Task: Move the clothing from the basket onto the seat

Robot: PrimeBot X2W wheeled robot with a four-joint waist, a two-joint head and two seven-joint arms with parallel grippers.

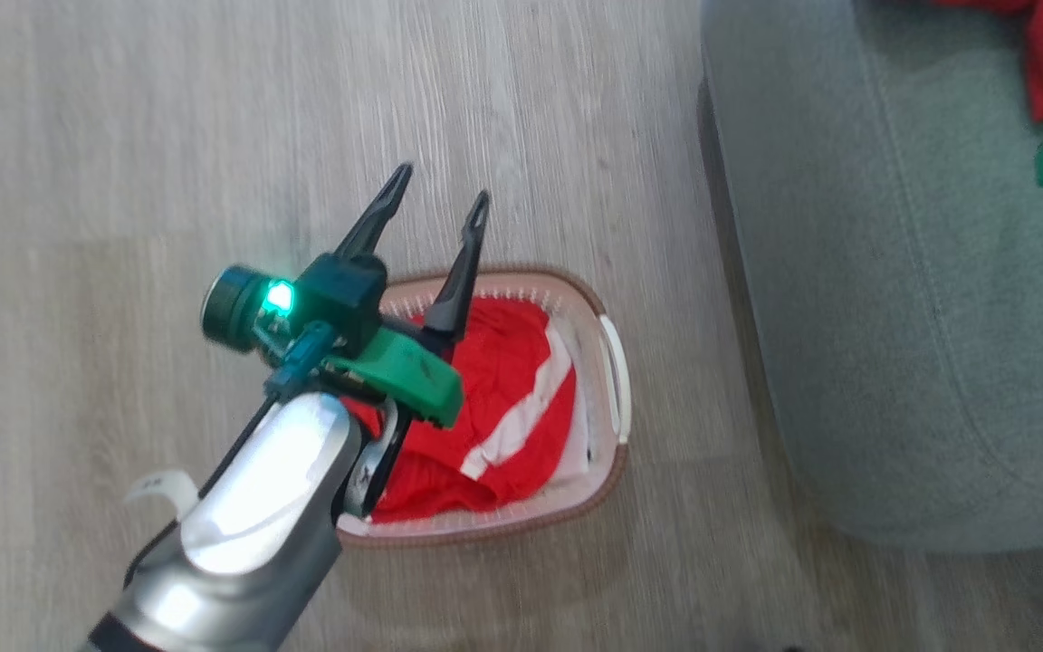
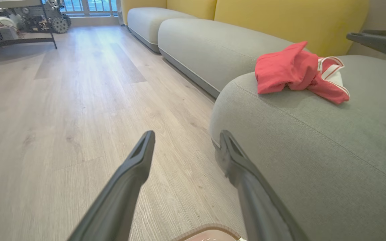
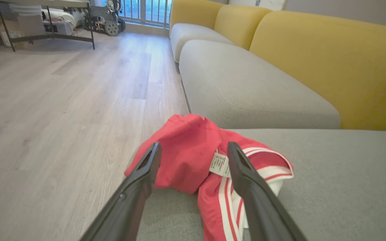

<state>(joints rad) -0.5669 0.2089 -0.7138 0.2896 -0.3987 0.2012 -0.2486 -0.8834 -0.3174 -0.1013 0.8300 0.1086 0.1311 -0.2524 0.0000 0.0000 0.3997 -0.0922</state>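
Pale wood-plank flooring (image 1: 214, 136) runs across the left and middle of the head view, and the grey-green sofa seat (image 1: 893, 317) fills its right side, well apart from anything on the floor but close enough for one arm to reach each. Yellow back cushions (image 3: 330, 67) rise behind the seat in the upper right of the right wrist view.

The cream laundry basket (image 1: 531, 269) stands on the floor at the centre of the head view, just beside the sofa's rounded edge, probably set there so that a transfer takes little travel. Red clothing with a white stripe (image 1: 503, 398) lies bunched inside it, so the task looks only partly done.

One red garment with white stripes (image 3: 186, 157) already rests crumpled on the seat near its front edge, at the lower centre of the right wrist view. The right gripper (image 3: 194, 145) sits low over it with its fingers spread wide on either side and nothing pinched between them; to my eye the cloth is supported by the cushion alone.

The left gripper (image 1: 443, 181) hangs above the basket, jaws wide and empty, seemingly poised to take the next piece.

A small white label (image 3: 219, 164) shows on the garment, between the right fingers.
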